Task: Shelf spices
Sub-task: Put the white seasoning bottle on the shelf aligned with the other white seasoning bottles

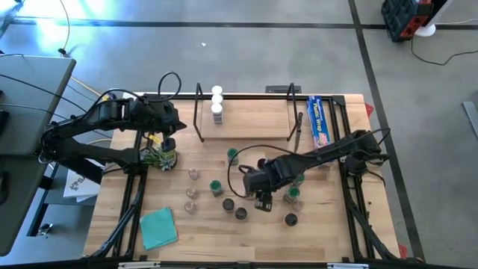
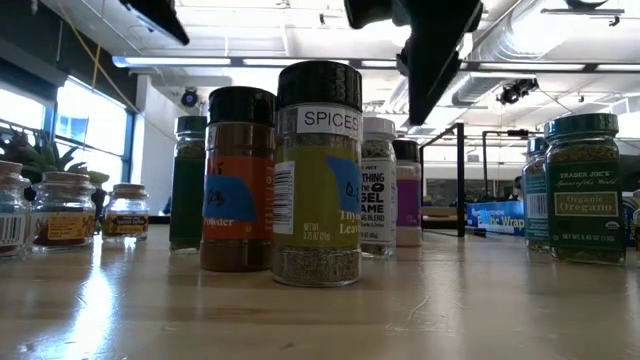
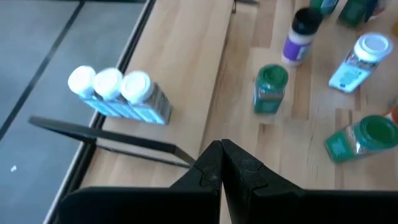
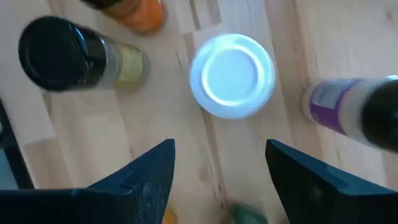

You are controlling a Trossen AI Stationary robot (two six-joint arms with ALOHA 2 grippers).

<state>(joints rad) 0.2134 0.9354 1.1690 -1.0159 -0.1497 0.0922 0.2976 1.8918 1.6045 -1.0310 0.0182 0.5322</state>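
From above, three white-lidded jars [image 1: 217, 103] are seen lined up on the shelf [image 1: 254, 119], while roughly a dozen others are scattered on the desk [image 1: 328, 224]; most of the job is judged undone. At desk level, a black-lidded jar [image 2: 318, 172] marked "SPICES" is seen closest. Past the left wrist, the left gripper [image 3: 221, 163] is shown closed and empty (parked near the shelf). Past the right wrist, the right gripper [image 4: 219, 163] is held open above a white-lidded jar [image 4: 231, 76].
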